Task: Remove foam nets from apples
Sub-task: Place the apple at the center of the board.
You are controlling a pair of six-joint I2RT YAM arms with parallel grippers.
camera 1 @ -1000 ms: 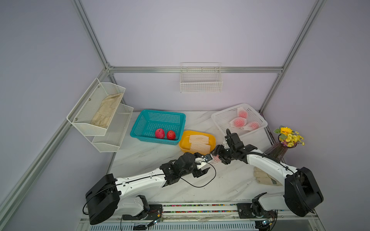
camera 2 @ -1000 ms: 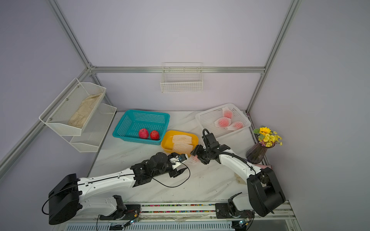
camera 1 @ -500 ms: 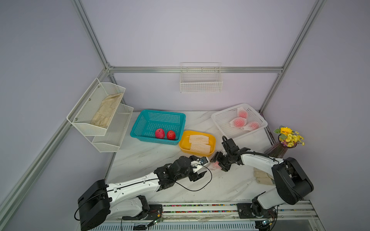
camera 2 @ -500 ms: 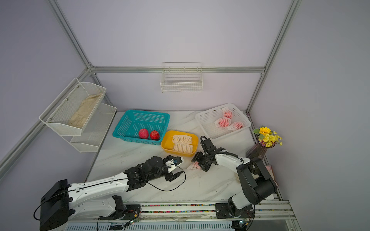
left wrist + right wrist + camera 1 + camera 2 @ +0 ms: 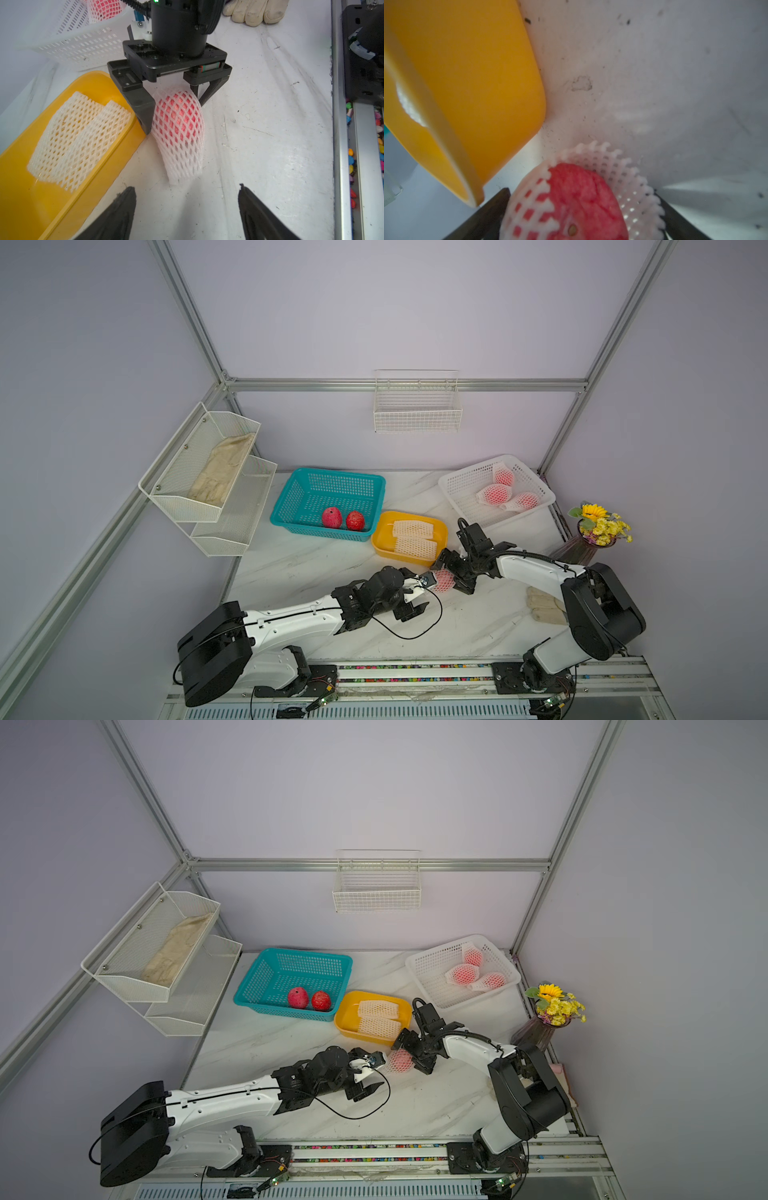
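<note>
Over the last second the right arm has sunk from a raised pose to lie low across the lower right of both top views; the netted apple [image 5: 444, 580] has come down with it from beside the front edge of the yellow tray [image 5: 409, 515] and now rests on the marble table [image 5: 316, 568], just right of centre and a little below it. The right gripper [image 5: 174, 116] straddles the fruit from above, fingers [image 5: 143, 108] spread wide with one on each flank of the mesh; whether they press it or merely bracket it I cannot tell. The left gripper [image 5: 186, 188], which was close against the apple a second ago, has drawn back slightly toward the lower left; its fingers stand open and empty, facing the limp, flattened tail of the foam net [image 5: 185, 164], near it but apart. In the right wrist view the apple's bare red end [image 5: 583, 199] shows through the net's open mouth, so the sleeve is still on. Two empty nets [image 5: 413, 529] lie in the tray; two bare apples [image 5: 331, 517] sit in the teal basket [image 5: 332, 472] left of centre; three wrapped apples [image 5: 494, 494] wait in the white basket [image 5: 465, 481] at upper right. This looks like a set-down for a fresh hold; I judge the task about a third done, with the left gripper placed to take the tail.
</note>
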